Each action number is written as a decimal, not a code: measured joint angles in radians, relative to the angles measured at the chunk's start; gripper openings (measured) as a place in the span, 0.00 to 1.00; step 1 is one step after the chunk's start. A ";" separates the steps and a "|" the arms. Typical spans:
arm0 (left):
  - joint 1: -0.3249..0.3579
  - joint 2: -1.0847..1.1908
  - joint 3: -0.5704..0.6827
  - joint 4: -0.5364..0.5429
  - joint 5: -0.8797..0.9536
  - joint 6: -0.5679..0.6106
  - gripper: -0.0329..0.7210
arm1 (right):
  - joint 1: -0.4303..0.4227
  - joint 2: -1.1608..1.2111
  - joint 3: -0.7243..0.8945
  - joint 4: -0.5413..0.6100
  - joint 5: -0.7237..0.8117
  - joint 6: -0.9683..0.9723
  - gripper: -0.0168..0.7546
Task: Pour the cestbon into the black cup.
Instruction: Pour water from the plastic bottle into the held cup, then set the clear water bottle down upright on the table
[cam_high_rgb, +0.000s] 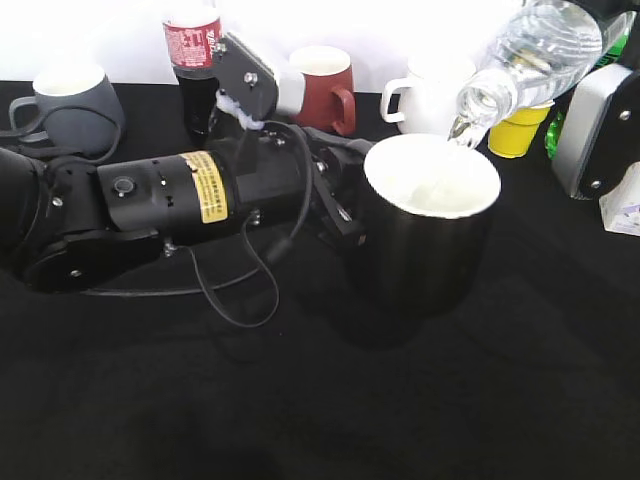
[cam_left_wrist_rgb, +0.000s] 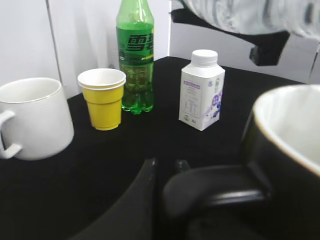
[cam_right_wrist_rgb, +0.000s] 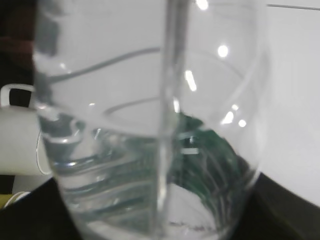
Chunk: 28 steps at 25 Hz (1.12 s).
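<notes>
The left gripper (cam_high_rgb: 345, 195) is closed on the handle of the black cup (cam_high_rgb: 430, 230), its dark fingers wrapped round the loop in the left wrist view, holding the cup steady above the table near the middle. The right gripper itself is in sight at the top right of the high view; its camera is filled by the clear body of the cestbon (cam_high_rgb: 530, 55), so it is plainly carrying the bottle. The bottle hangs tilted, neck down and to the left, its open mouth just above the far rim of the cup, with water at the lip.

From where I stand, the worry is the mouth sitting so near the rim rather than over the middle: a little more tilt or a drift to the right and the stream could run down the outside. A sudden glug from the bottle could also splash out over the white inside.

Around them, on the black cloth (cam_high_rgb: 300, 420): a grey mug (cam_high_rgb: 70, 100), a cola bottle (cam_high_rgb: 193, 60), a dark red mug (cam_high_rgb: 322, 88), a white mug (cam_high_rgb: 425, 100), a yellow cup (cam_high_rgb: 520, 130), a green soda bottle (cam_left_wrist_rgb: 135, 55) and a small white carton (cam_left_wrist_rgb: 201, 90), against a white wall
</notes>
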 joint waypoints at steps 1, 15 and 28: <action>0.000 0.000 0.000 0.016 0.000 -0.010 0.12 | 0.000 0.000 0.000 0.001 0.000 -0.007 0.66; 0.058 0.000 0.000 -0.032 -0.106 0.002 0.12 | 0.000 0.000 -0.001 0.037 -0.006 0.923 0.66; 0.433 0.000 0.205 -0.315 -0.292 0.238 0.12 | 0.000 0.000 -0.001 0.181 0.152 1.491 0.66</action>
